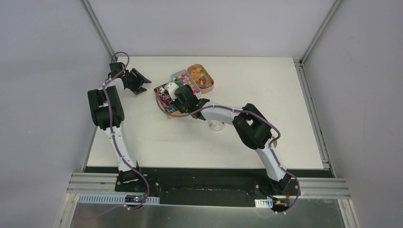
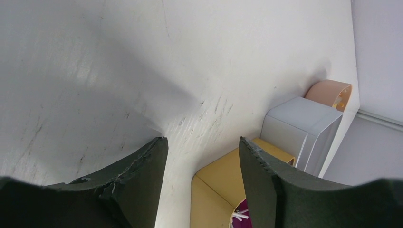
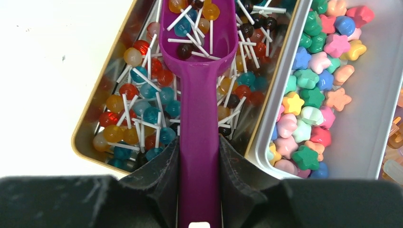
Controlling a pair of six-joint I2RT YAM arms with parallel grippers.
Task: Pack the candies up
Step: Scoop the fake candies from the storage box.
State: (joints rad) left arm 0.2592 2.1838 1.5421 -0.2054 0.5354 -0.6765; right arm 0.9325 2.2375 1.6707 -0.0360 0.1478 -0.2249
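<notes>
— Where are the candies (image 3: 142, 114)?
— Ball lollipops heaped in the gold tin (image 3: 76, 137), some in the purple scoop (image 3: 198, 104).
— And the arms?
— The right gripper (image 3: 198, 147) clamps the scoop's handle; the left gripper (image 2: 202, 142) is spread apart, empty, over the table (image 2: 95, 71).

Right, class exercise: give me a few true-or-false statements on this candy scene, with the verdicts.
1. The right pincer grips a purple scoop. True.
2. The scoop is empty. False: several lollipops lie in its bowl.
3. The left pincer holds a lollipop. False: it is open, with nothing between its fingers.
4. The star sweets lie in the silver tin, beside the gold tin of lollipops. True.
</notes>
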